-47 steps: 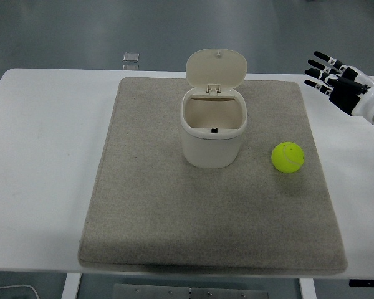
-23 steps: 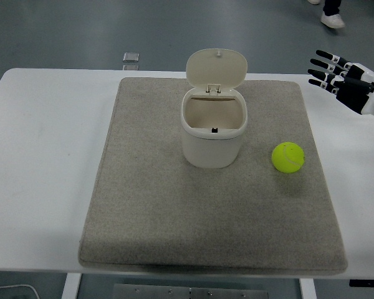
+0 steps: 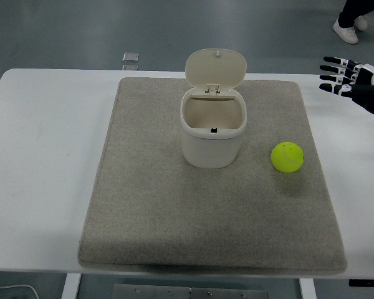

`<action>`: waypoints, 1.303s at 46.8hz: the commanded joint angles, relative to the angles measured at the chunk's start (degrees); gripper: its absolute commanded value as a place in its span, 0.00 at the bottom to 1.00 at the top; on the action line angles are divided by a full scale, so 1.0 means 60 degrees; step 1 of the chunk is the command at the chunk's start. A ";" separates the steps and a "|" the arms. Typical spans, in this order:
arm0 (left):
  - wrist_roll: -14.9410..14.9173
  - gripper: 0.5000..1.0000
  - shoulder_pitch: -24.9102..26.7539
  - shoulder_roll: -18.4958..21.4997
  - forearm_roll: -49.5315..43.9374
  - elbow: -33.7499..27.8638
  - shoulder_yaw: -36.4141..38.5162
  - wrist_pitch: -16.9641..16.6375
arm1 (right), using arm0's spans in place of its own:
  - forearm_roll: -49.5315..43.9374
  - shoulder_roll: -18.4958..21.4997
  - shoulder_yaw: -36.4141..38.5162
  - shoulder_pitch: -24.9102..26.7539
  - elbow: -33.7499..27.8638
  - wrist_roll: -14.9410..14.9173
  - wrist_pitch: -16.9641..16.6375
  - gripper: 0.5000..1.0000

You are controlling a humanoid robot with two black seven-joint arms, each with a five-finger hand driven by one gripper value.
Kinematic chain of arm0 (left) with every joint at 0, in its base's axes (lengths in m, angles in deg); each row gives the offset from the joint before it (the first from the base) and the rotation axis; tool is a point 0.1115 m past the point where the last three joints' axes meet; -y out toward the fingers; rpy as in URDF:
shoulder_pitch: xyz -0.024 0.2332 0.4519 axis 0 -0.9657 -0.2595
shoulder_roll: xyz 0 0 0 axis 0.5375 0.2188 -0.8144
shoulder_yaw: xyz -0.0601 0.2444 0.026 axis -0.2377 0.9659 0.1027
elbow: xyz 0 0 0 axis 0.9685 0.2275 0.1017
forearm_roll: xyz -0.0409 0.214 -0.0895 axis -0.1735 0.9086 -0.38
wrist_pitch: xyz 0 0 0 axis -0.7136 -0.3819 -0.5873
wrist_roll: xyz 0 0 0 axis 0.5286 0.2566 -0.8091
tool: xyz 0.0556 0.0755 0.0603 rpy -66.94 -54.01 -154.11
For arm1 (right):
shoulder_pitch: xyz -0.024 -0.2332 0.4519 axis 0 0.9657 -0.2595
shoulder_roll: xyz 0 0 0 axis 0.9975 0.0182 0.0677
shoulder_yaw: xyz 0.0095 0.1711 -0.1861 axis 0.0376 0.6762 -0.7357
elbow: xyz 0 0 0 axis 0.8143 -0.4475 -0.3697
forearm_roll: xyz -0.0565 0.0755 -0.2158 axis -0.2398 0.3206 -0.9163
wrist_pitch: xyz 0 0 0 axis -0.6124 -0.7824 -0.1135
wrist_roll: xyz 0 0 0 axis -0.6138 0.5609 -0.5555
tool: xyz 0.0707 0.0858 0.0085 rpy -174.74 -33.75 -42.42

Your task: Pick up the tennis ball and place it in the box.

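A yellow-green tennis ball (image 3: 287, 157) lies on the grey mat (image 3: 149, 212), right of the box. The box (image 3: 212, 128) is a cream-coloured bin standing upright in the mat's middle, its hinged lid (image 3: 215, 67) tipped open at the back and its inside empty. My right hand (image 3: 355, 81) is at the right edge, above the table's far right corner, fingers spread and holding nothing. It is well up and to the right of the ball. My left arm does not show.
The mat covers most of the white table (image 3: 43, 149). A small grey square object (image 3: 131, 57) lies on the floor beyond the far edge. A person's shoes (image 3: 348, 30) show at the top right.
My right hand has drawn back to the right and slightly down, further from the ball. The person's feet at the top have moved right. Ball and box have not moved.
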 commanded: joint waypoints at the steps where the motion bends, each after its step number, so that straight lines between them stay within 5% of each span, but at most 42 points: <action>1: 0.0000 0.98 0.0003 0.0000 0.0000 -0.0004 0.0000 0.0000 | -0.0653 -0.0049 -0.0015 -0.0098 0.0162 -0.0162 -0.0019 0.86; 25: 0.0000 0.98 0.0003 0.0000 0.0000 -0.0004 0.0000 0.0000 | -0.5561 -0.1323 -0.0147 0.0282 0.1714 -0.2344 -0.0517 0.86; 37: 0.0000 0.98 0.0003 0.0000 0.0000 -0.0004 0.0000 0.0000 | -0.7611 -0.1866 -0.0191 0.0692 0.3267 -0.2652 -0.0005 0.86; 43: 0.0000 0.98 0.0003 0.0000 0.0000 -0.0004 0.0000 0.0000 | -0.8491 -0.1807 -0.0206 0.0927 0.3488 -0.2682 0.0610 0.86; 61: 0.0000 0.98 0.0003 0.0000 0.0000 0.0010 0.0000 0.0000 | -0.8712 -0.1559 -0.0440 0.1410 0.3664 -0.2609 0.1211 0.86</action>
